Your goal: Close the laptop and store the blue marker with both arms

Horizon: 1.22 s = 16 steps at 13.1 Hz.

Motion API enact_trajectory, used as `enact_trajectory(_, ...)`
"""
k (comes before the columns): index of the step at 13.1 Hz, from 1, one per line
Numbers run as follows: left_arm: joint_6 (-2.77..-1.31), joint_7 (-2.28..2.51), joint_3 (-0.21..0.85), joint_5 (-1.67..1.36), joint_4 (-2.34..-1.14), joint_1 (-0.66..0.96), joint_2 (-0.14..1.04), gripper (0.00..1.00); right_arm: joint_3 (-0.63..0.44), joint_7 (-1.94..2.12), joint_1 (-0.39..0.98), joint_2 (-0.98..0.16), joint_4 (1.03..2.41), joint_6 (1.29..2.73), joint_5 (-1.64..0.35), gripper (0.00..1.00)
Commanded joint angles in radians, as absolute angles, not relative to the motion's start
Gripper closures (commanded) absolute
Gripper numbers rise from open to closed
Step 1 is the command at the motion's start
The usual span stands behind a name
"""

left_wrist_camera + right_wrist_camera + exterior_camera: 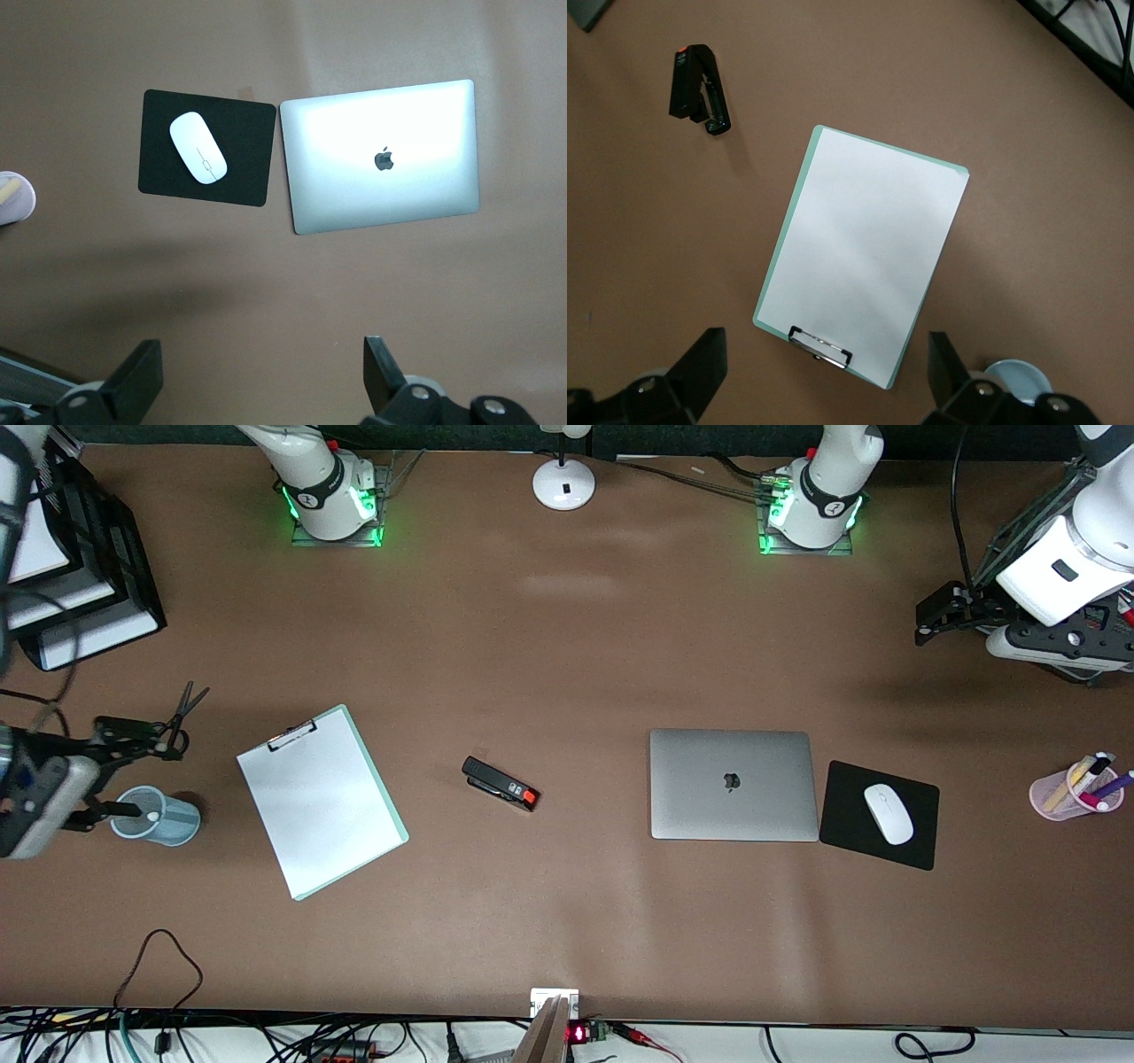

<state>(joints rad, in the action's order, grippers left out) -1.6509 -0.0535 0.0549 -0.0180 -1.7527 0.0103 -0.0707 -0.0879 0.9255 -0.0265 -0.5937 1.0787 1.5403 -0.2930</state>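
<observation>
Two task items: laptop [733,784] and blue marker; both can be made out.
Laptop: lies flat on the tabletop [567,646] with its lid down and the apple logo up, toward the left arm's end, so the closing step looks done.
Blue marker: not seen lying loose anywhere; it stands in the pink pen cup toward the left arm's end, where its blue-purple colour shows.
Beside the laptop: black mouse pad [879,815] carrying a white mouse [888,813], just next to the lid's edge; a pink pen cup [1074,790] stands farther toward the left arm's end.
Middle of tabletop: black stapler [500,784] and a clipboard [321,802], well apart from the laptop.
Left claw [261,376]: fingers spread wide, holding nothing, hovering high over bare tabletop by the laptop and mouse pad.
Right claw [824,376]: fingers spread wide, empty, hovering over a blue-grey cup, near scissors [182,713].
Step in hand: judged to be the final check and retreat.
Doing it well: both arms should lift straight up and away, staying clear of the lid, the mouse and the cups so nothing is nudged.
</observation>
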Motion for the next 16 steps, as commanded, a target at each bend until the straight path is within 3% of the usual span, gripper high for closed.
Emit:
enact_trajectory(1, -1.638, -0.074, 0.057, -0.037, -1.752, 0.003, -0.080, 0.00, -0.094, 0.708, 0.044, -0.557, 1.085, 1.537, -0.204, 0.00)
enact_trajectory(5, -1.638, -0.074, 0.057, -0.037, -1.752, 0.002, -0.080, 0.00, -0.092, 0.361, 0.090, -0.549, 1.091, 1.525, -0.118, 0.00)
enact_trajectory(8, -1.638, -0.075, 0.057, -0.037, -1.752, -0.002, -0.080, 0.00, -0.094, 0.065, 0.089, -0.470, 1.175, 1.473, -0.030, 0.00)
enact_trajectory(16, -1.638, -0.075, 0.057, -0.037, -1.752, -0.002, -0.080, 0.00, -0.097, 0.006, 0.012, -0.339, 1.253, 1.447, 0.018, 0.00)
